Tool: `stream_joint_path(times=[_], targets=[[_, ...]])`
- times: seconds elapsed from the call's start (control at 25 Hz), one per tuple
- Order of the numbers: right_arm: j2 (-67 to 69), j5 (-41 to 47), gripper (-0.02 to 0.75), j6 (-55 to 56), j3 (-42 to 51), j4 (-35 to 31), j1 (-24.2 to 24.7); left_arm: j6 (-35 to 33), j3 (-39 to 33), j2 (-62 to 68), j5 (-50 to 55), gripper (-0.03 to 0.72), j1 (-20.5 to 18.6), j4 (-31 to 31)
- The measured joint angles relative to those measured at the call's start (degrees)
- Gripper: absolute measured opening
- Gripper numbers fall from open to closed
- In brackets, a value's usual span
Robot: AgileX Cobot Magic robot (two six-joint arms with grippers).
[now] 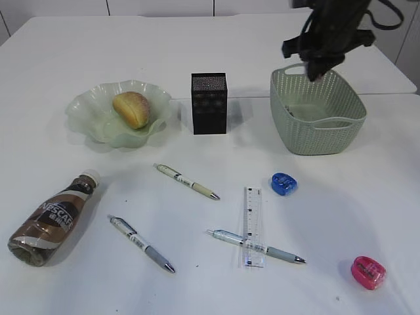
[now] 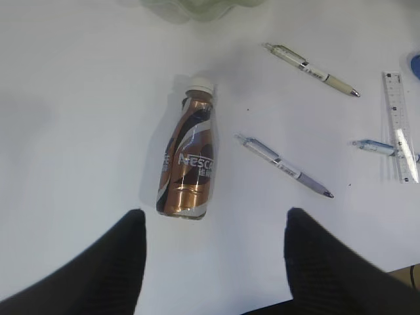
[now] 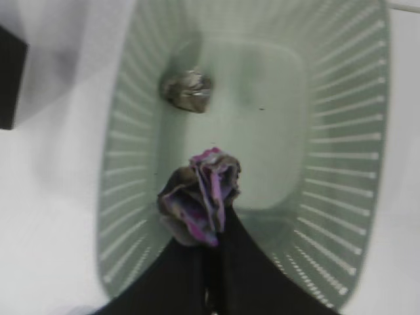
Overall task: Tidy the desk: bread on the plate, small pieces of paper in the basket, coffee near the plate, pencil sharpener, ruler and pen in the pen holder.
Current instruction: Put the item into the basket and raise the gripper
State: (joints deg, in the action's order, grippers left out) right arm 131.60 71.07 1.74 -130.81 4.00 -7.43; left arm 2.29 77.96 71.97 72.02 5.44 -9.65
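Observation:
My right gripper (image 1: 317, 71) (image 3: 211, 223) hangs over the sage-green basket (image 1: 318, 141) (image 3: 341, 131), shut on a crumpled paper ball (image 3: 200, 197) with reddish marks. A grey paper ball (image 3: 187, 90) lies on the basket floor. The bread (image 1: 132, 109) sits in the wavy green plate (image 1: 85, 105). The coffee bottle (image 1: 56, 216) (image 2: 189, 157) lies on its side at the front left, just ahead of my open, empty left gripper (image 2: 215, 216). The black mesh pen holder (image 1: 209, 104) stands between plate and basket. The clear ruler (image 1: 253, 226) (image 2: 400, 125) lies across one pen (image 1: 262, 248).
Two more pens (image 1: 187, 181) (image 1: 141, 243) lie on the white desk (image 1: 328, 223). A blue pencil sharpener (image 1: 283, 184) sits in front of the basket and a pink one (image 1: 367, 272) at the front right corner.

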Motion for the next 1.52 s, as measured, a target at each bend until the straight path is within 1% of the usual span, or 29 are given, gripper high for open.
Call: stream_joint_path(times=[0.04,0.12,0.2,0.24,0.36,0.52,0.6,0.68,0.72,0.76,0.8,0.84,0.88,0.92,0.96,1.08,1.2,1.36,1.4,1.52], targets=[[0.0,0.1,0.018,0.0,0.0,0.1,2.0,0.0,0.0,0.0,0.0,0.466,0.0,-0.1],[0.0,0.1,0.018,0.0,0.0,0.3,4.0,0.0,0.0,0.0,0.0,0.465,0.0,-0.1],[0.0,0.1,0.018,0.0,0.0,0.0,5.0,0.0,0.0,0.0,0.0,0.465,0.0,-0.1],[0.0,0.2,0.018,0.0,0.0,-1.6,5.8,0.0,0.0,0.0,0.0,0.465,0.0,-0.1],[0.0,0.3,0.024,-0.3,0.0,-4.0,6.0,0.0,0.0,0.0,0.0,0.465,0.0,-0.2],[0.0,0.3,0.035,-0.8,0.0,-4.8,6.0,0.0,0.0,0.0,0.0,0.465,0.0,-0.3],[0.0,0.4,0.069,-0.9,0.0,-5.1,6.0,0.0,0.0,0.0,0.0,0.465,0.0,-0.3],[0.0,0.4,0.069,-0.9,0.0,-5.1,6.0,0.0,0.0,0.0,0.0,0.465,0.0,-0.3],[0.3,0.4,0.179,-0.9,0.0,-6.0,6.0,0.0,0.0,0.0,0.0,0.465,0.0,-0.4],[0.3,0.4,0.179,-0.9,0.0,-6.0,6.0,0.0,0.0,0.0,0.0,0.465,0.0,-0.4],[0.3,0.4,0.312,-0.9,0.0,-7.3,6.0,0.0,0.0,0.0,0.0,0.465,0.0,-0.4],[0.3,0.4,0.369,-0.9,0.0,-7.7,6.0,0.0,0.0,0.0,0.0,0.465,0.0,-0.4],[0.3,0.4,0.389,-0.9,0.0,-7.8,6.0,0.0,0.0,0.0,0.0,0.465,0.0,-0.4],[0.3,0.4,0.465,-0.9,0.0,-8.2,6.0,0.0,0.0,0.0,0.0,0.465,0.0,-0.4],[0.3,0.4,0.486,-0.9,0.0,-8.3,6.0,0.0,0.0,0.0,0.0,0.465,0.0,-0.4],[0.3,0.4,0.517,-0.9,0.0,-8.4,6.0,0.0,0.0,0.0,0.0,0.465,0.0,-0.4],[0.3,0.4,0.523,-0.9,0.0,-8.4,6.0,0.0,0.0,0.0,0.0,0.475,0.0,-0.4],[-0.7,0.4,0.524,-0.9,0.5,-7.9,6.0,0.0,0.0,0.0,0.0,0.522,0.0,-0.4],[-3.0,0.4,0.524,-0.9,1.7,-7.5,6.0,0.0,0.0,0.0,0.0,0.533,0.0,-0.4],[-4.9,0.4,0.524,-0.9,2.7,-7.1,6.1,0.0,0.0,0.0,0.0,0.553,0.0,-0.4]])
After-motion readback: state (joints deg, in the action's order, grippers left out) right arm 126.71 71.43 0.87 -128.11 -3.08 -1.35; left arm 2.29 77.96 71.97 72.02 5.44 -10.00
